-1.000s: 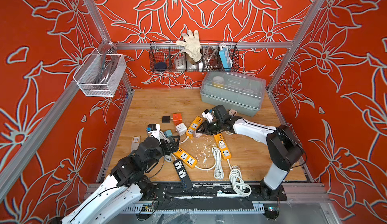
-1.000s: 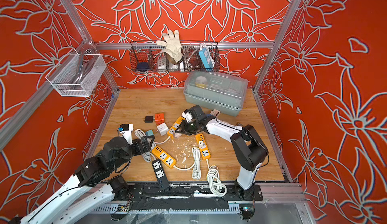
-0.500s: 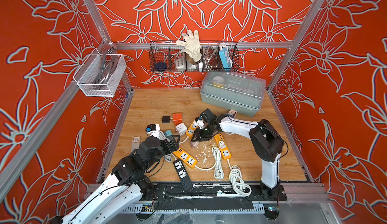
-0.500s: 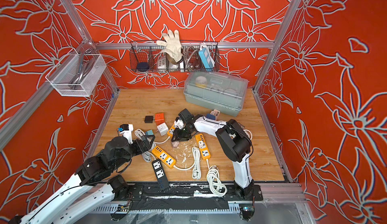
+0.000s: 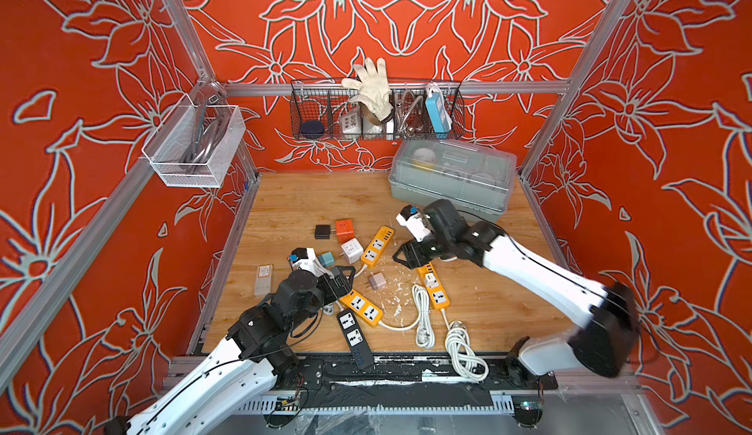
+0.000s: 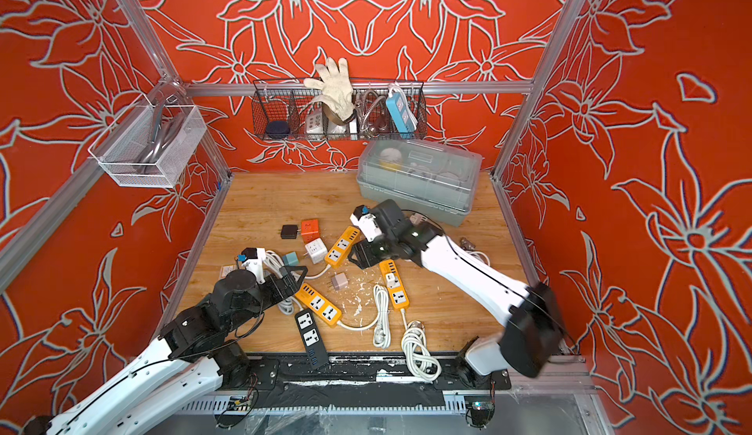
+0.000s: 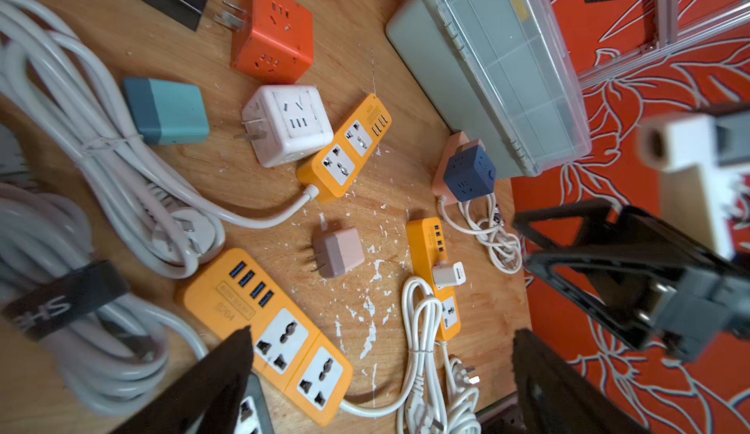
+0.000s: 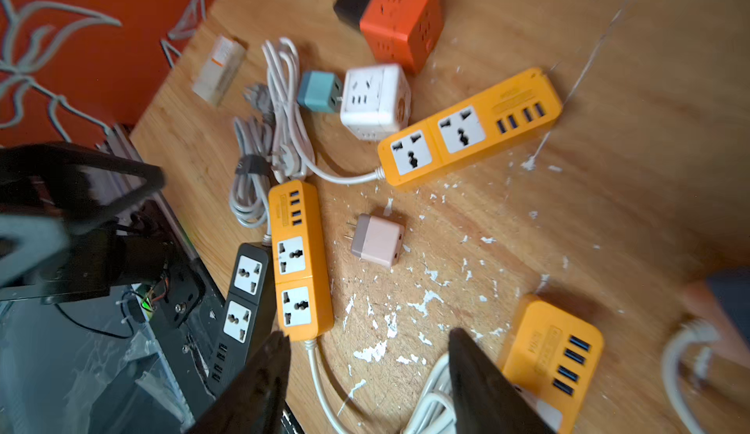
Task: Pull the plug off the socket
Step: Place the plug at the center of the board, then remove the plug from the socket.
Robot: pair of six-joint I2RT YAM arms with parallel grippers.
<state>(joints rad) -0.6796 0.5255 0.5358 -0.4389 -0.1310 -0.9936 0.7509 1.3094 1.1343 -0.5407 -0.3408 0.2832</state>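
Plug first: pink plug (image 5: 377,281) lies loose on the bench (image 5: 305,201), prongs bare, in no socket. Right pincer (image 5: 401,256) hangs just beyond the plug on its far side, jaws apart w/ nothing btw them, not touching it. Left pincer (image 5: 344,277) sits near the plug's opposite flank, jaws spread wide, also empty. Orange strip (image 5: 433,288) runs just past the plug on the right arm's side. Right wrist view: plug (image 8: 377,240) ahead of the fingertips (image 8: 264,379), both prongs plain to see; top views too small for that. Left wrist view shows clearly a white charger (image 7: 448,274) seated in that strip, plus a blue cube socket (image 7: 466,172) farther beyond the plug; in both top views the cube can't be made out.
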